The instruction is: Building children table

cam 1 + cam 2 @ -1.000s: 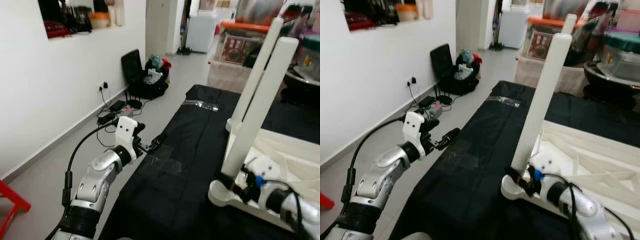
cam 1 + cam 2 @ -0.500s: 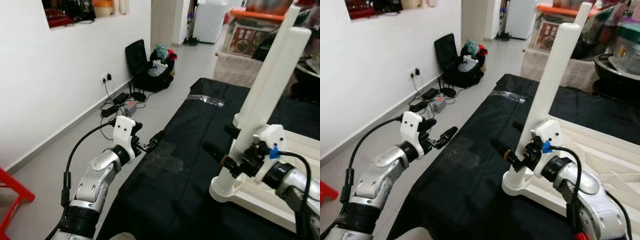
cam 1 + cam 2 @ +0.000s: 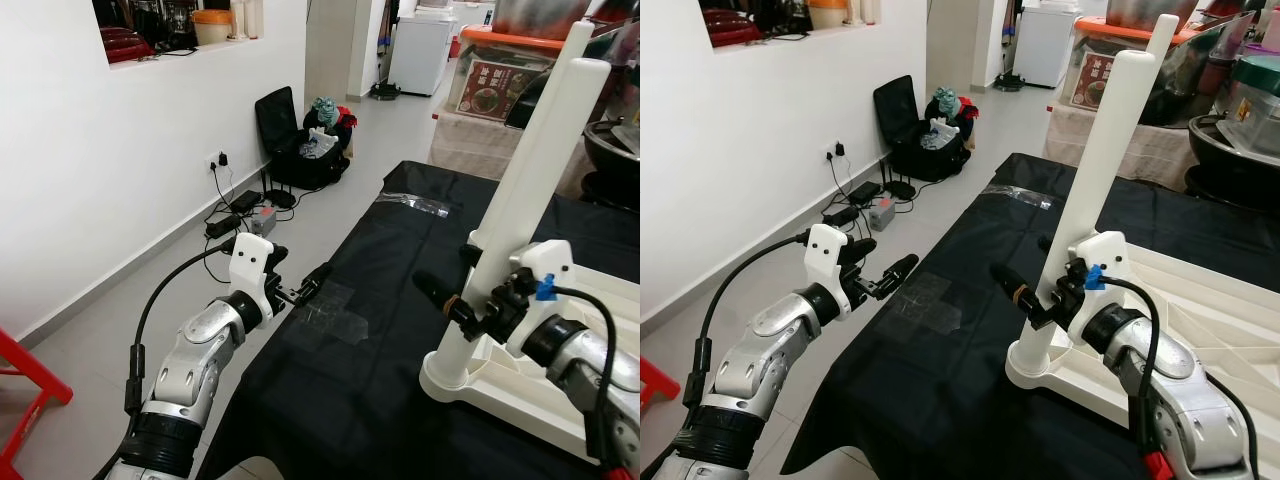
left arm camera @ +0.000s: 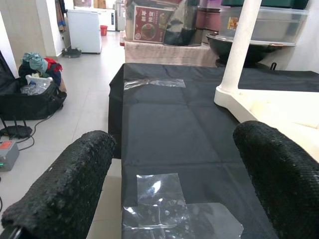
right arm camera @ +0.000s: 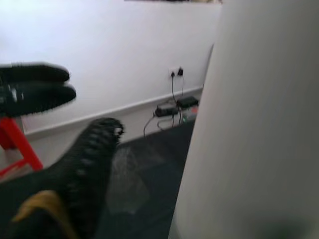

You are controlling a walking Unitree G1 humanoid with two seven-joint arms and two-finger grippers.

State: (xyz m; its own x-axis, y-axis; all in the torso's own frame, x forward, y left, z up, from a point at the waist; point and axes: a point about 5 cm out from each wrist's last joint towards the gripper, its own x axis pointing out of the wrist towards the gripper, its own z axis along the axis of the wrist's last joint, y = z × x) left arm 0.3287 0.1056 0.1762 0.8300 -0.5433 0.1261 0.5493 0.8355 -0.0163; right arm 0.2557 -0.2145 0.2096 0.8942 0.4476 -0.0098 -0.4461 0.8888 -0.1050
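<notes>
A counter (image 3: pixel 380 330) is covered with a black cloth (image 3: pixel 970 350). On the cloth lie clear tape patches (image 3: pixel 330 315) and an upturned white children table (image 3: pixel 1200 300), legs pointing up.

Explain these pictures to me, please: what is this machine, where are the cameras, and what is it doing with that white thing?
This is a walking robot with two silver arms, each ending in two black fingers. Two pictures come from cameras on its head, looking down; two come from a camera on each wrist, looking along the fingers.

A black cloth covers the work surface, with clear tape stuck on it. An upside-down white children's table lies there, its legs pointing up.

The right gripper is open around the near table leg, its fingers either side; I cannot tell whether they touch it. The left gripper hovers open at the cloth's edge, holding nothing.
</notes>
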